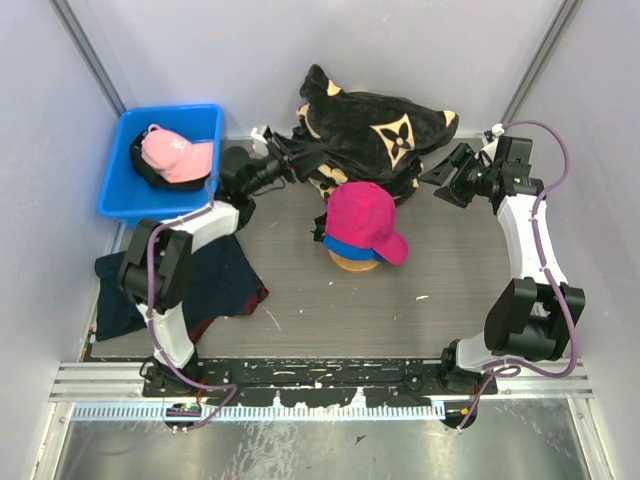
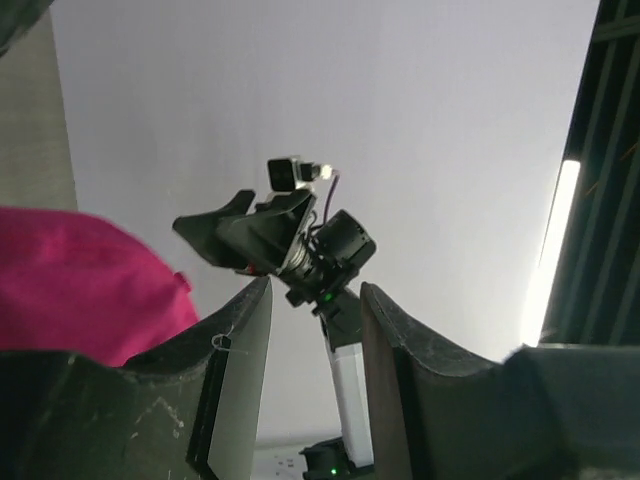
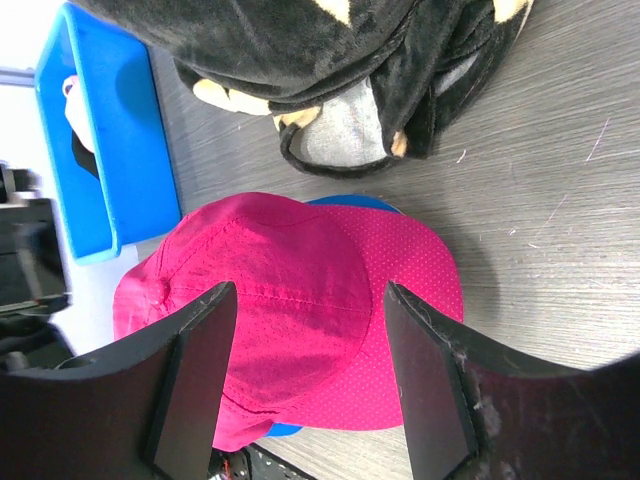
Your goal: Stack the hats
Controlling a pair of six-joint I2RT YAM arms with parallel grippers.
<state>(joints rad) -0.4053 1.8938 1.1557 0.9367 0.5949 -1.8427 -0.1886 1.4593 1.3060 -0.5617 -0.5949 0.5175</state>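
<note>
Found the magenta cap sitting on top of the royal blue cap, both on a tan round stand, just in front of the black plush bundle. Saw only a strip of blue under the magenta crown.

Found the other 2 caps left of the bundle, inside a blue bin. Saw the light pink cap uppermost there, and the black cap beneath it with little more than its edge showing. Placed the bin near the bundle's left end, not touching it.

Spotted the left gripper raised by the bundle's left front, between bin and stack, pointing rightward. Found its jaws parted and holding nothing in the left wrist view, with the magenta cap at that view's left edge.

Spotted the right gripper at the bundle's right end, turned toward the stack. Found its fingers spread wide and empty in the right wrist view, framing the magenta cap without touching it.

Noted a flat dark navy cloth front-left of the bundle, partly under the left arm, well apart from the stack.
</note>
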